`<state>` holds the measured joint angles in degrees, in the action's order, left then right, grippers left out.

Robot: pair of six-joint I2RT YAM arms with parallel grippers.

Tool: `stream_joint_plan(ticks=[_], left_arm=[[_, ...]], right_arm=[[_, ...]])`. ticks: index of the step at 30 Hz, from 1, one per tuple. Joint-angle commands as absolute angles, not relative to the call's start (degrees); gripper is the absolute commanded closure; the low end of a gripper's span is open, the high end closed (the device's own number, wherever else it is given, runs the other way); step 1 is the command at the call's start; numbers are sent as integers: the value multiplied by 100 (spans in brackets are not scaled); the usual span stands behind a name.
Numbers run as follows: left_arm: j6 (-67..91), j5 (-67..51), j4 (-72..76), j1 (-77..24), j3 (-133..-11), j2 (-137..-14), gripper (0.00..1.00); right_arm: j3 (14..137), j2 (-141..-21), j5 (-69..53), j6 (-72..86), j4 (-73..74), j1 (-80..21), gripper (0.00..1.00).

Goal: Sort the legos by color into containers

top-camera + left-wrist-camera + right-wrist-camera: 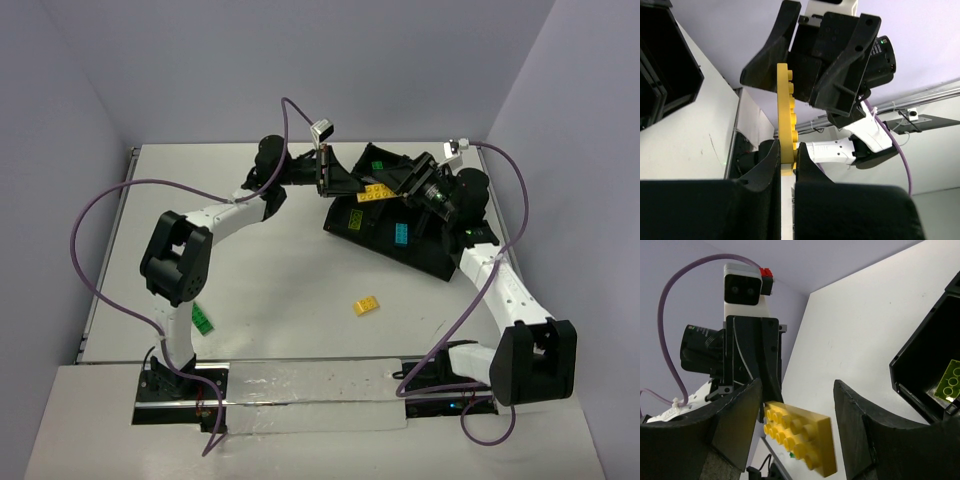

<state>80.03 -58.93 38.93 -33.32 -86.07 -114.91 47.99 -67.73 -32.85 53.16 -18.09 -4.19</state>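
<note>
My left gripper is shut on one end of a flat yellow lego plate and holds it in the air over the black tray. In the left wrist view the plate stands edge-on between my fingers. My right gripper faces the left one, open, its jaws on either side of the plate's free end without touching it. The tray holds a green lego, a yellow-green one and a cyan one in separate compartments.
A small yellow lego lies on the table in front of the tray. A green lego lies by the left arm's base. The tray's corner with a lime brick shows in the right wrist view.
</note>
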Motion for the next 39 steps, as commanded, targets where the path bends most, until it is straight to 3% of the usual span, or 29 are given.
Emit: stream_joint_plan(ticks=[1,5,13,20,21,24,28,34,36,37,38,39], left_arm=[[8408,-6107,4807,-3271,-8544,-11231,100],[8350,-6079,4714,-3243,-8537,-11227,100],[8213,-6003,4493,-3166,-8671,-11276,100],[8256,-5988,4540,-3120,-8630,-11299,100],[8248,-5980,4530,-3120,-8602,-11284,100],[8222,-5968,4522,-3120,-8573,-11249,100],[8043,-5923,4305,-3120,-8555,-11188,100],[7590,-5822,3758,-3111,-8575,-11060,100],[7312,-5782,3445,-3111,-8698,-11055,89],[7247,-5770,3327,-3111,-8730,-11048,78],[7180,-5747,3206,-3111,-8744,-11046,60],[7163,-5731,3164,-3111,-8728,-11030,52]], right_arm=[[4781,-6855,-3216,5394,-2238,-369,33],[4755,-6896,-3377,5452,-2434,-366,44],[4680,-6828,-3735,5328,-2322,-362,38],[4671,-6830,-4113,5332,-2286,-367,41],[4671,-6843,-4139,5340,-2304,-364,43],[4653,-6815,-4067,5326,-2312,-364,64],[4706,-6800,-3984,5359,-2314,-366,96],[4730,-6753,-3916,5312,-2211,-367,100],[4736,-6721,-3852,5263,-2116,-362,100],[4729,-6703,-3816,5250,-2094,-368,100],[4729,-6688,-3778,5220,-2054,-360,100],[4739,-6679,-3761,5202,-2020,-360,100]])
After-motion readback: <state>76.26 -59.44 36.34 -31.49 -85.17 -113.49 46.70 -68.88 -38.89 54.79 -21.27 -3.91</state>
